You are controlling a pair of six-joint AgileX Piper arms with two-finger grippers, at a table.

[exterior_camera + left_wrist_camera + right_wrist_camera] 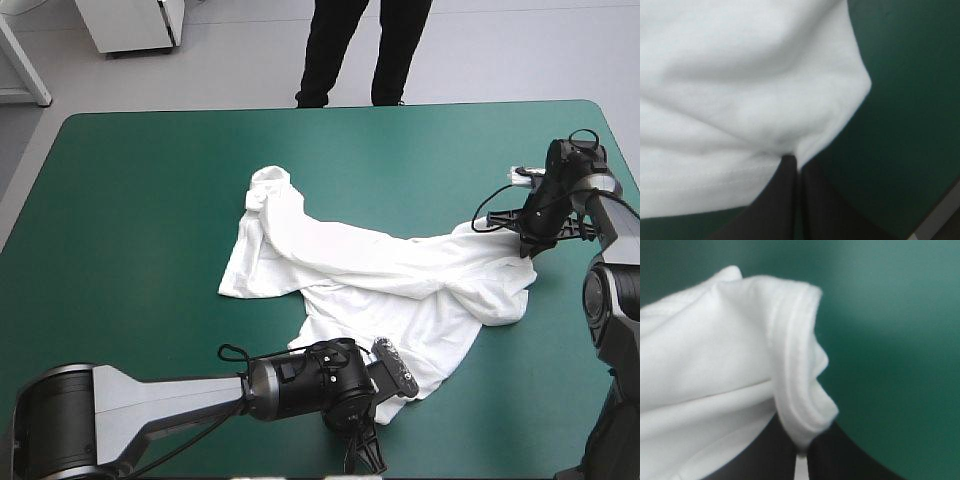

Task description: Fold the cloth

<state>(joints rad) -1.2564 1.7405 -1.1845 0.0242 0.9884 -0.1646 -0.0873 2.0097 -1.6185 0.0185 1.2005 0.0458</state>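
White T-shirt (380,270) lies crumpled on the teal-green counter (130,200), right of centre. Its near hem is pinched tight in the left pincer (796,162), and the right pincer (801,447) likewise nips a stitched edge at the right, likely to pull it flat.

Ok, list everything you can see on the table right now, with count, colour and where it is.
T-shirt: one, white, crumpled and partly spread, from the table's middle toward its right edge.
table cover: one, teal-green, over the whole table top, under the T-shirt.
left hand: one, black, at the T-shirt's near edge, shut on its hem.
right hand: one, black, at the T-shirt's right end, shut on a sleeve's hem.
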